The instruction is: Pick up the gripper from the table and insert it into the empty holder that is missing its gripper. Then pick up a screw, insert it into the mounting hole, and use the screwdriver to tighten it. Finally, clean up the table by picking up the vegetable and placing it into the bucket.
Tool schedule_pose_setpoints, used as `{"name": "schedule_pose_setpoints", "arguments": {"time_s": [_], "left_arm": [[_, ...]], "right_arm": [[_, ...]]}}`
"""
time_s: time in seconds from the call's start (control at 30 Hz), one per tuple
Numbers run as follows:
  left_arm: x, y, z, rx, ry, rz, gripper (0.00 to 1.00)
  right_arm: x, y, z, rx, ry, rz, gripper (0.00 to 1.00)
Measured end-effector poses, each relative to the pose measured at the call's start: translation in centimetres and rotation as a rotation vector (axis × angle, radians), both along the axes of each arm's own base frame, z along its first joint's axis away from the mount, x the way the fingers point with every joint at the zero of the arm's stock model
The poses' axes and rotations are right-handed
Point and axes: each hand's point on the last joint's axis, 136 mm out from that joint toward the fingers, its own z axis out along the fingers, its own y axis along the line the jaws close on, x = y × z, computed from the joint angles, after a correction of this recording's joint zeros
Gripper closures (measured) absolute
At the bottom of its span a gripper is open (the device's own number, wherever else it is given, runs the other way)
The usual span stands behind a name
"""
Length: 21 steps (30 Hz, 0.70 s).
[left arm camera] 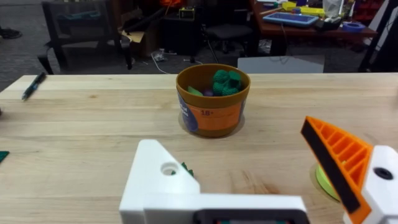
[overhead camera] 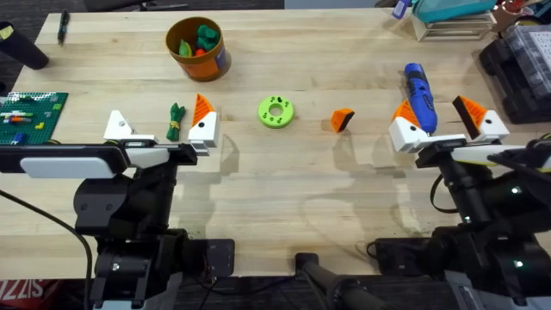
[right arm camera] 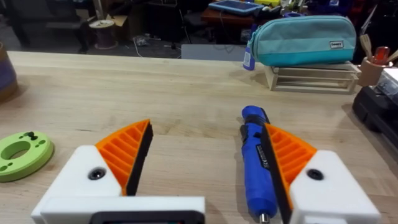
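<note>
On the wooden table (overhead camera: 284, 181), the loose orange gripper (overhead camera: 342, 120) lies right of the green disc (overhead camera: 275, 112). The left gripper (overhead camera: 162, 128), fingers spread apart, straddles the vegetable (overhead camera: 176, 121); its bare white holder (overhead camera: 120, 127) is the left finger. The right gripper (overhead camera: 447, 125), also spread, has the blue screwdriver (overhead camera: 419, 97) lying between its fingers. The orange bucket (overhead camera: 196, 48) stands at the back, left of centre.

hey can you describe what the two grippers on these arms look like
Both arms are black with white angular finger blocks. The right gripper has orange ribbed pads with dark sides on both fingers. The left gripper has one such pad; its other finger is bare white with a round hole.
</note>
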Motion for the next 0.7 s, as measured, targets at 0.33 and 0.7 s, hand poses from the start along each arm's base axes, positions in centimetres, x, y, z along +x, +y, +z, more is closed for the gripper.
{"name": "schedule_pose_setpoints", "arguments": {"time_s": [0.33,0.7], "left_arm": [[0.0,0.0,-0.2,0.0,0.009,0.002,0.016],[-2.2,1.3,2.0,-0.026,0.255,0.082,0.015]], "right_arm": [[0.0,0.0,0.3,0.0,-0.014,0.0,0.008],[-1.0,0.0,0.8,-0.001,0.123,-0.003,0.008]]}}
